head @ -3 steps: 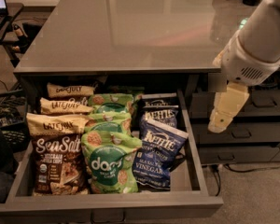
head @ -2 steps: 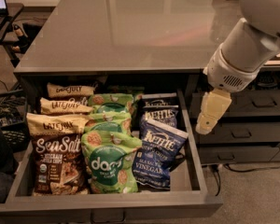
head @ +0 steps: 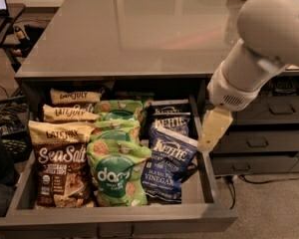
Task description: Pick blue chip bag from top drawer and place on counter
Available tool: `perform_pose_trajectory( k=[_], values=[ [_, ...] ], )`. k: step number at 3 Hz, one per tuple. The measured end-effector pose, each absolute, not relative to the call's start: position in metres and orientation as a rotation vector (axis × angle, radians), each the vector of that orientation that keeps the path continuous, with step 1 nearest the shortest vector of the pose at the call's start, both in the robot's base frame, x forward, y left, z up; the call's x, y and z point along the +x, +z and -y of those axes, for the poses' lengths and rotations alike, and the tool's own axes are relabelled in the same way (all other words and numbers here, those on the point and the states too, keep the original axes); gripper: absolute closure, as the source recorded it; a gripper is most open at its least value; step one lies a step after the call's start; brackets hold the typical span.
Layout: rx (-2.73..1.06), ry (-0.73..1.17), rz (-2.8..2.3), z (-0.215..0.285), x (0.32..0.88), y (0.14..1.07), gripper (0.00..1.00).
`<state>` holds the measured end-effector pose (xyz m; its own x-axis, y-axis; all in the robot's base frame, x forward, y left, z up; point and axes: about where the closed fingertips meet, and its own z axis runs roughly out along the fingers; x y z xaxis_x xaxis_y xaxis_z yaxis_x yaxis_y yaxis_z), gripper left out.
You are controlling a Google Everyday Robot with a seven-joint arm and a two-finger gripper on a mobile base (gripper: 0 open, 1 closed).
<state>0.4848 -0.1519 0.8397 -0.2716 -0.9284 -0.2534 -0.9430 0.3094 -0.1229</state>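
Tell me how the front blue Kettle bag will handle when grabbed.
The blue chip bag looks puffy and crinkled, so it is probably light and yielding. Its glossy film may slip. The gripper hovers beside it, by the right wall of the top drawer.

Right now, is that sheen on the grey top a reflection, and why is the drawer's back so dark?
Camera view: yes, the glossy counter mirrors pale light and a reddish streak; its overhang shades the back of the top drawer, while the front blue chip bag is well lit; the gripper hangs brightly lit over the drawer's right wall.
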Motion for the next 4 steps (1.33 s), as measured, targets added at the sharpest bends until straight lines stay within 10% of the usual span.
perform_pose_trajectory(
  k=[4],
  values=[
    [-1.688,0.222,-2.371,0.106,0.475,0.746,0.00]
  ],
)
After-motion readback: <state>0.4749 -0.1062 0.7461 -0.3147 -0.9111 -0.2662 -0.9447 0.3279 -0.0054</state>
